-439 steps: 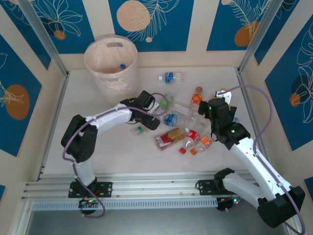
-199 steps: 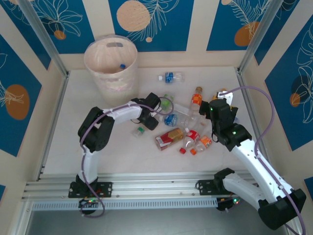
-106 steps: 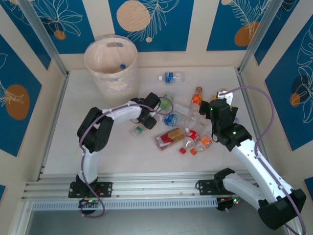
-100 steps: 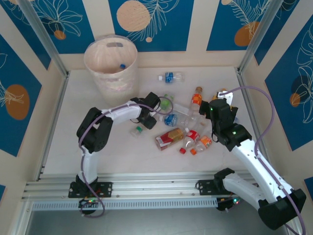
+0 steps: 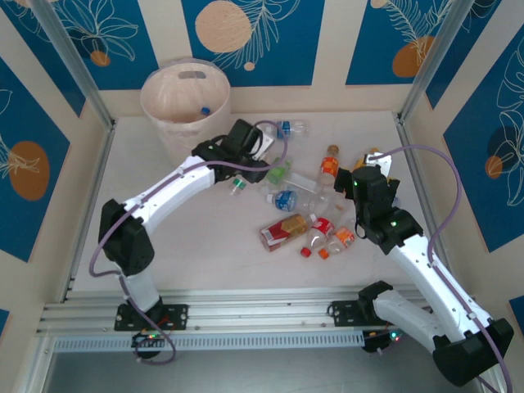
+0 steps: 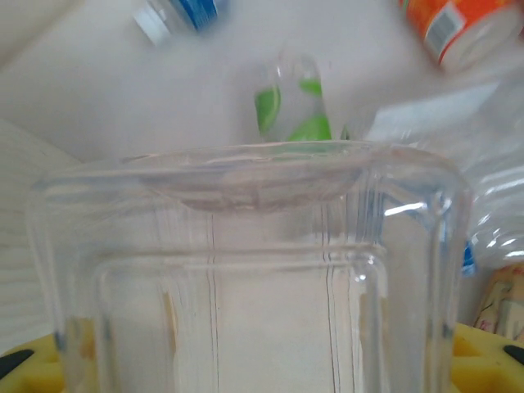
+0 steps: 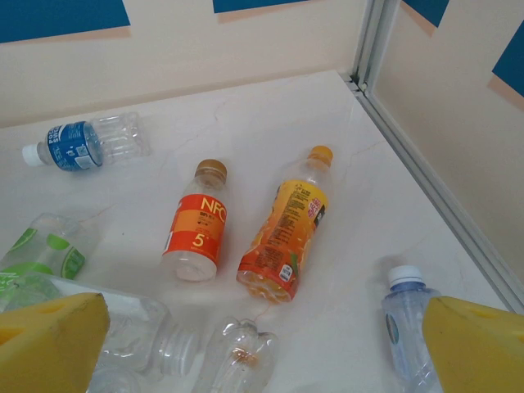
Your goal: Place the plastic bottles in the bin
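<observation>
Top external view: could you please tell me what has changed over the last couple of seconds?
The left fingers closed on a clear plastic bottle at the pile's left edge, then lifted it and swung it toward the tall pale-pink plastic bin; it is not yet over the rim. The right fingers stayed wide open beside the pile, and the other loose bottles lie as before.
</observation>
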